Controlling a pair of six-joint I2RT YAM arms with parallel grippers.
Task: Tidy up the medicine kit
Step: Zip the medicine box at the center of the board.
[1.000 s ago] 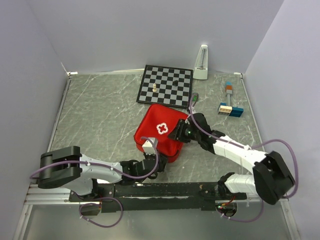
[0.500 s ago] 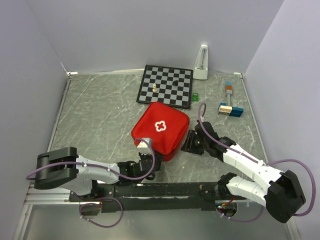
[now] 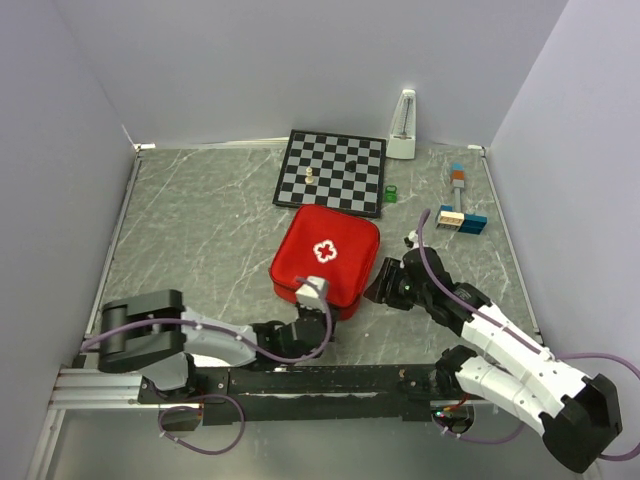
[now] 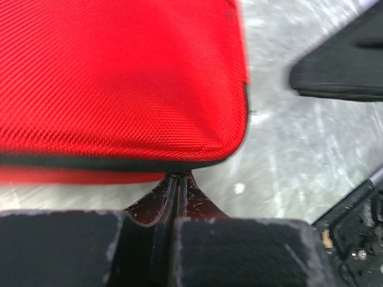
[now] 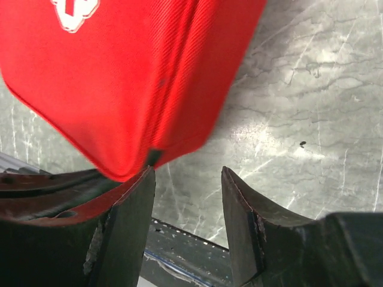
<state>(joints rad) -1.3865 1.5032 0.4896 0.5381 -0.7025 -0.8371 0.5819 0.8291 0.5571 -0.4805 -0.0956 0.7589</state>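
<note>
As the right end effector (image 5: pixel 187 177) gapes beside the medicine kit (image 3: pixel 340 268), the left end effector (image 4: pixel 175 184) is clenched.

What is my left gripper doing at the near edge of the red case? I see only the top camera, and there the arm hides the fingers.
Observer: The left wrist camera shows the left gripper shut, with its fingers pressed together right at the black zip line of the red case. I cannot tell whether it pinches a zip pull.
Operator: And does the right gripper hold the case?
Observer: No. The right wrist camera shows the right gripper open, with only bare table in the gap. A corner of the case lies by one fingertip, outside the gap.
Operator: Is the case open on the left gripper's side?
Observer: It looks closed there. The left wrist camera shows no opening along the zip line.
</note>
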